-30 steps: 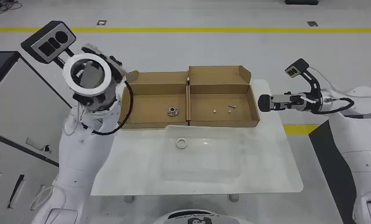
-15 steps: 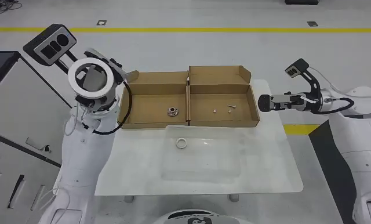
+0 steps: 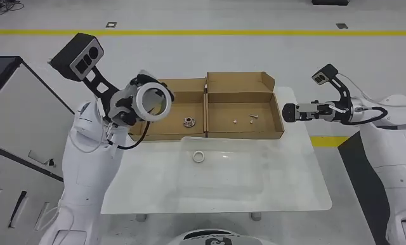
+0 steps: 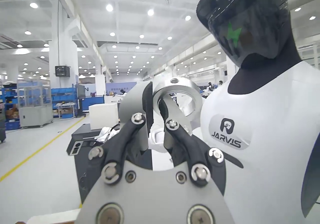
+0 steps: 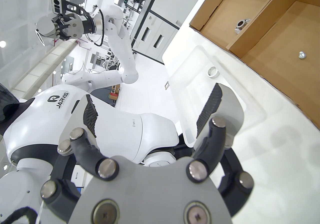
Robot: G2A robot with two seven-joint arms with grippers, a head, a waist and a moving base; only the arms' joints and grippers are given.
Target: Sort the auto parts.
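Note:
My left gripper is shut on the wall of a large metal ring, one finger inside it and one outside. In the top view the ring hangs above the left edge of the left cardboard box. A flanged metal part lies in that box. The right cardboard box holds a bolt and two small parts. A small white ring lies in the clear tray. My right gripper stands open and empty off the table's right edge.
The two boxes sit side by side at the back of the white table, with the clear tray in front of them. A light grey cabinet stands to the left of the table. The table's right part is bare.
The left arm has swung the ring rightward, from beyond the table's left side to above the left box's edge. The right arm has kept still.

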